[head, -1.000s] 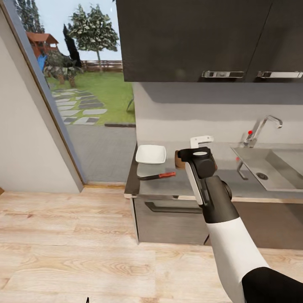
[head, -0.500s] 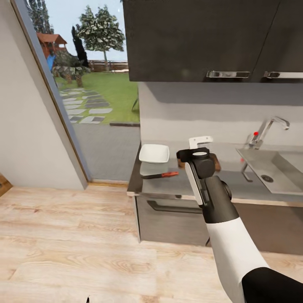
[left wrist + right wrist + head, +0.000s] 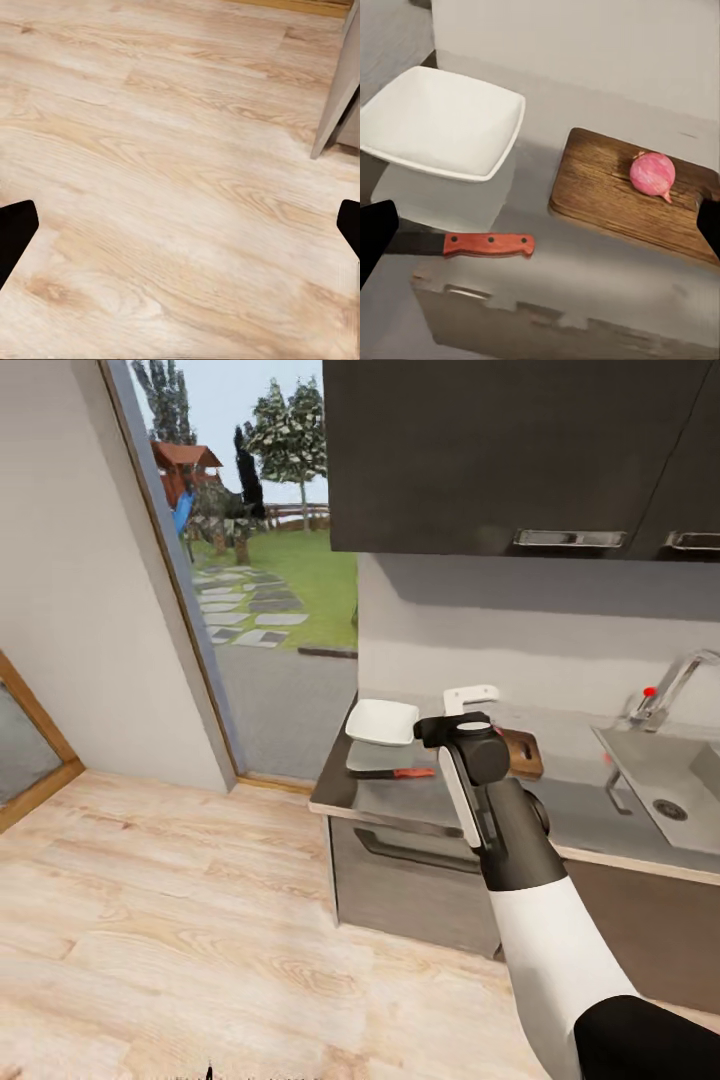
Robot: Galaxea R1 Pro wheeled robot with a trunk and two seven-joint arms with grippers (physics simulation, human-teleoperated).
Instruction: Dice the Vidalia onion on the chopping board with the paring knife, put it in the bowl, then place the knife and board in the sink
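Right wrist view: Vidalia onion (image 3: 652,173) already sits on the chopping board (image 3: 622,199), toward its far end. Paring knife (image 3: 461,244) lies flat on the desk (image 3: 585,277), just beside the board's near corner and in front of the bowl (image 3: 442,124), long axis running across my line of approach, handle toward the board. I'd say the knife is next. Right claw (image 3: 540,225) hangs above it, tips spread wide, holding nothing. Left claw (image 3: 180,225) is also wide apart and empty, pointed at wood floor (image 3: 150,150), so the right arm is nearer. Head view: sink (image 3: 670,780) to the right along the desk.
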